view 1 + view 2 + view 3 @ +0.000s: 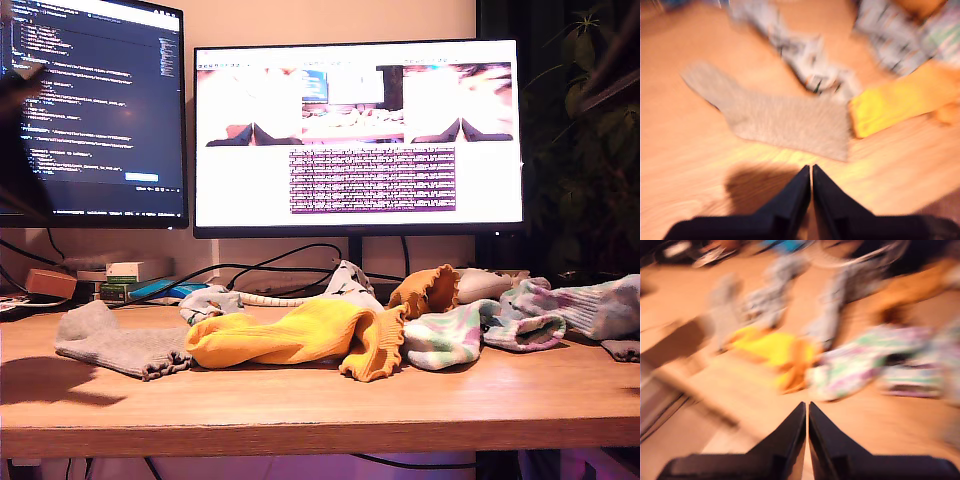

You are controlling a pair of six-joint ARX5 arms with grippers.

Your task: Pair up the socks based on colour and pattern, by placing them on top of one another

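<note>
A plain grey sock (110, 345) (785, 120) lies flat at the exterior view's left. A yellow sock (290, 335) (895, 102) (767, 347) with a frilly cuff lies beside it, and a second mustard sock (425, 290) sits behind. Pastel blotched socks (450, 335) (860, 365) lie toward the exterior view's right. Pale printed socks (210, 300) (810, 65) lie behind the grey one. My first gripper (811, 170) hangs shut and empty above the table, short of the grey sock. My second gripper (806, 407) is shut and empty, above the table before the yellow and blotched socks. Both wrist views are blurred.
A blurred dark arm (20, 130) shows at the exterior view's left edge. Two monitors (360, 135) stand behind the socks, with cables, small boxes (135, 272) and a white controller (485, 285). The table's front edge (320, 425) runs close to the socks.
</note>
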